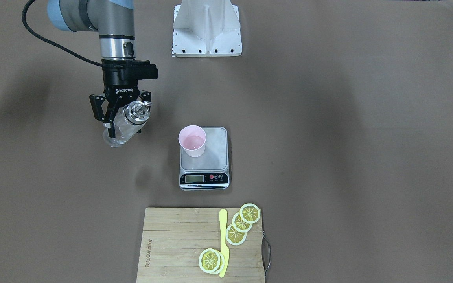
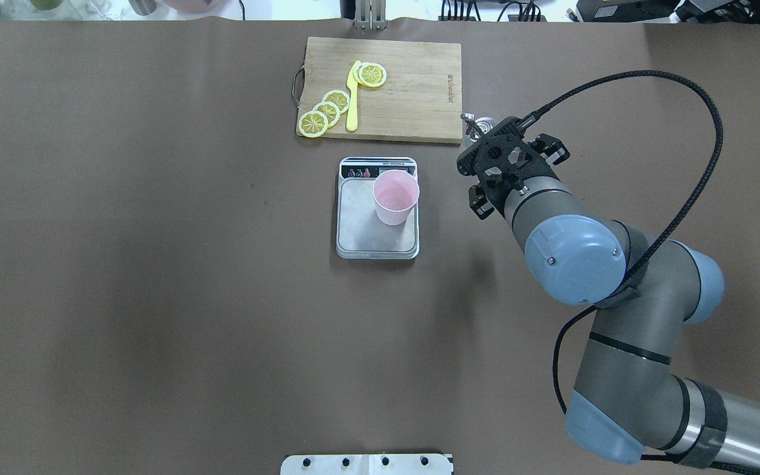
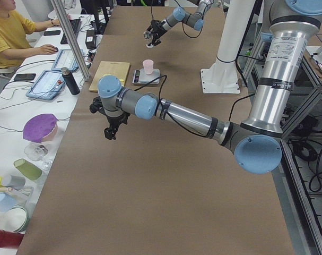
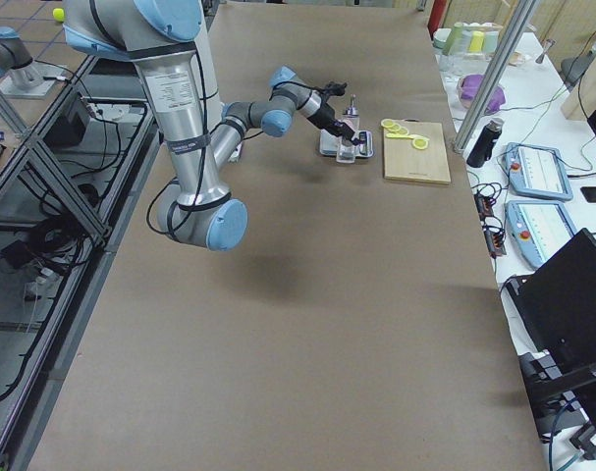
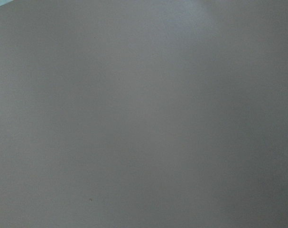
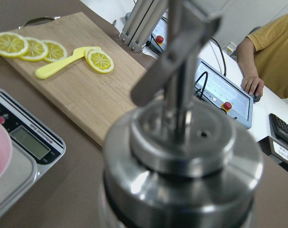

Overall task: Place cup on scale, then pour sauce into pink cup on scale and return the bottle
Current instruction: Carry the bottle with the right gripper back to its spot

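Lying nearest on surface [image 1: 328, 177]: cutting board [image 1: 171, 243], lemon slices [image 1: 242, 224], off-task. Beyond, standing upright on scale [image 1: 216, 147]: cup [image 1: 192, 141], positioned for weighing the pour. Farther, clamped in right gripper [image 1: 126, 124]: bottle [image 1: 116, 136], tilted aloft, well apart from cup. Left gripper [image 3: 110, 132]: open, empty.

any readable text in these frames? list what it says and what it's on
"ROBOTIQ": on the body of the right gripper.
Brand mark burned into the cutting board: too blurred to read.
LCD, button labels and front-strip print on the scale: too small to read.
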You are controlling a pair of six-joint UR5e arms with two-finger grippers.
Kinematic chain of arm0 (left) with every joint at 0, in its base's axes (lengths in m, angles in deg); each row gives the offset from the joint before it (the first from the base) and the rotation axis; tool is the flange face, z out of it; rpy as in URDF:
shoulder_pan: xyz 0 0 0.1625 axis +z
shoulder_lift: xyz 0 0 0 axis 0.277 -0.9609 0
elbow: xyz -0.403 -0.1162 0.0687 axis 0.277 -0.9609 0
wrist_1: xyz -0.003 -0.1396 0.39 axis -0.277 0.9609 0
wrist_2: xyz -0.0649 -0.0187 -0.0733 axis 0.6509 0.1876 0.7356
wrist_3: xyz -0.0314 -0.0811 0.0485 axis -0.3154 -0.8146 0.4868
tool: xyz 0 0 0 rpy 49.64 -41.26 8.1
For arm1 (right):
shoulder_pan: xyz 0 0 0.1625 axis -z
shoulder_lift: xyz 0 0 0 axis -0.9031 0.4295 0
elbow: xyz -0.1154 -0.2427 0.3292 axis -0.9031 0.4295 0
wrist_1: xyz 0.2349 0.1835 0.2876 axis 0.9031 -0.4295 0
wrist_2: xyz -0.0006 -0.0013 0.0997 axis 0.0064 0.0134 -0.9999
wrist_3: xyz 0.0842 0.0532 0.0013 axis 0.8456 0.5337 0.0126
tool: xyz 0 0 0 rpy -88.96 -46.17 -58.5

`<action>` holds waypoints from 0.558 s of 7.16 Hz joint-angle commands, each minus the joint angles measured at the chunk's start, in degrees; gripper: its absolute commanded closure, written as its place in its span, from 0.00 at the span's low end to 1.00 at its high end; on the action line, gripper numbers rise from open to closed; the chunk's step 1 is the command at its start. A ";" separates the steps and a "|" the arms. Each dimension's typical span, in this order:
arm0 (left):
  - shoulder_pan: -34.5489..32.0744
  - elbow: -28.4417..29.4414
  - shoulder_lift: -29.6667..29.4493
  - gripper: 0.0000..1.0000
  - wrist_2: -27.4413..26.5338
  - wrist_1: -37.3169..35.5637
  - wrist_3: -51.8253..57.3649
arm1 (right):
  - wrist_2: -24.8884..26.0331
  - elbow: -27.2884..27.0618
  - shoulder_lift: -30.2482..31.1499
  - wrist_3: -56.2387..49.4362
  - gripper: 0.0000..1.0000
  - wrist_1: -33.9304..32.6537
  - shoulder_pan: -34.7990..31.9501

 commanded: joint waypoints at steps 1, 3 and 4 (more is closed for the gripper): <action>-0.07 0.09 0.50 0.01 -0.26 0.22 0.33 | -6.49 0.05 3.31 9.50 0.77 7.74 -3.41; -0.24 0.18 1.47 0.01 0.09 -0.04 5.40 | -10.11 0.75 9.55 10.49 0.77 16.78 -5.01; -0.25 0.09 1.82 0.01 -0.26 0.22 5.60 | -11.08 2.32 10.36 16.76 0.77 21.87 -4.84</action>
